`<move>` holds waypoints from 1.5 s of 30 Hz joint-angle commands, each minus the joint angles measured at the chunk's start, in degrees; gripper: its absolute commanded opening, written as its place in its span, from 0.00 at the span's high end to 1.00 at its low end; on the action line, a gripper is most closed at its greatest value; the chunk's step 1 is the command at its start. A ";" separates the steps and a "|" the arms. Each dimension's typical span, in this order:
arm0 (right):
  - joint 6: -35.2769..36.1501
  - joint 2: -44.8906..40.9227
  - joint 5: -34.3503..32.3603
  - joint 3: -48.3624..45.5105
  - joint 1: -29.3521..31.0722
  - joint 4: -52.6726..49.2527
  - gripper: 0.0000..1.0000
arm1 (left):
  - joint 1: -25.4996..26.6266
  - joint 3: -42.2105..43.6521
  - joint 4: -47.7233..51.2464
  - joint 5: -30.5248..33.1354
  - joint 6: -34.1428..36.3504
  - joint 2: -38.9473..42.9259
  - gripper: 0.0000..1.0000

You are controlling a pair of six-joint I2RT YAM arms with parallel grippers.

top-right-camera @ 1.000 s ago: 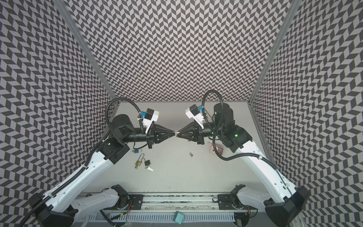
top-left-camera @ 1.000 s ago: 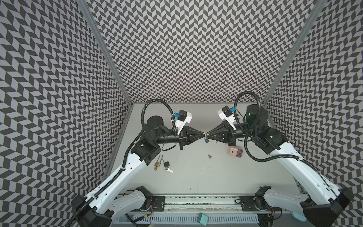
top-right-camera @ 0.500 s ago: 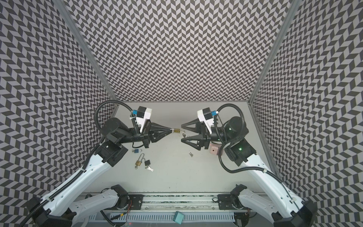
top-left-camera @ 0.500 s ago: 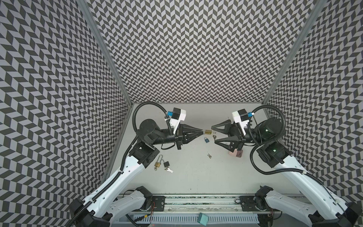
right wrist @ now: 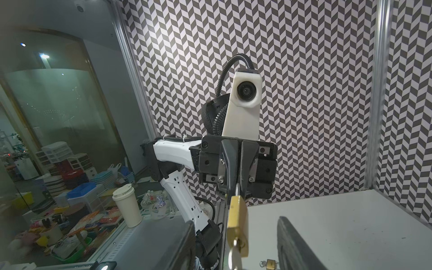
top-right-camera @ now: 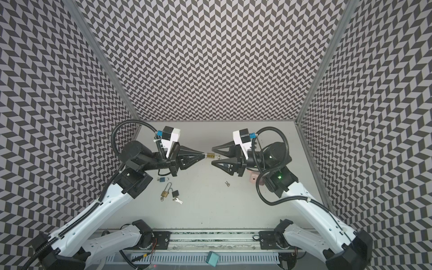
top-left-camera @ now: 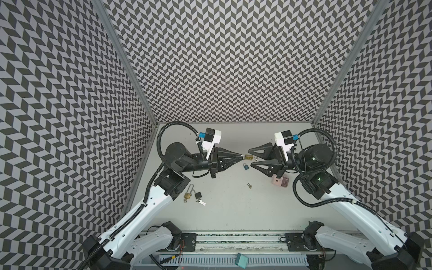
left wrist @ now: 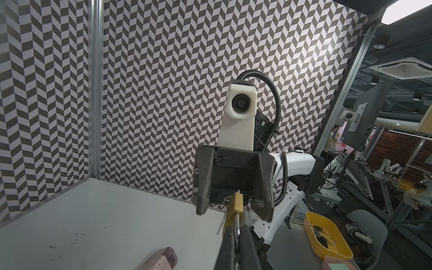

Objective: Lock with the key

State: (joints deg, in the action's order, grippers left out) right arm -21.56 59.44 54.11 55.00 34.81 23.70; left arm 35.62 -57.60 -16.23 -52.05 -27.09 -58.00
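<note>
We see our left end effector point(top-left-camera: 242, 156) clenched on the brass padlock point(top-left-camera: 249, 157), held above the bench point(top-left-camera: 233, 210); our right end effector point(top-left-camera: 251, 157) stands released, straddling the inserted key point(right wrist: 234, 257).

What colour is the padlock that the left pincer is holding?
Brass gold; the padlock shows clearest in the right wrist view.

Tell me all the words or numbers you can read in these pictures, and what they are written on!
None can be read.
The brass padlock shows no letters on the face in view.
The blue padlock and black padlock on the table are too small to tell.
The white cup looks blank.
</note>
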 commanded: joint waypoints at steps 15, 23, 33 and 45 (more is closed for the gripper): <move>-1.51 -0.37 -1.33 1.17 1.14 1.39 0.99 | 0.35 0.56 -0.25 0.55 0.86 1.27 1.00; -7.52 1.02 2.70 3.34 1.14 -1.38 1.00 | 0.35 0.30 1.94 1.50 3.26 2.39 1.00; -0.97 3.64 -2.75 6.49 2.61 -8.70 1.00 | 2.98 0.22 1.15 1.17 3.62 0.89 1.00; 1.44 4.55 -4.21 7.64 4.50 -6.73 1.00 | 6.56 0.41 2.66 2.94 4.33 -0.62 1.00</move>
State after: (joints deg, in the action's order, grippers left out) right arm -21.19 62.33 52.49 62.22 37.50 16.71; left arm 39.68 -57.47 -17.28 -46.30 -23.42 -57.25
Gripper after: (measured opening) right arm 0.113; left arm 0.048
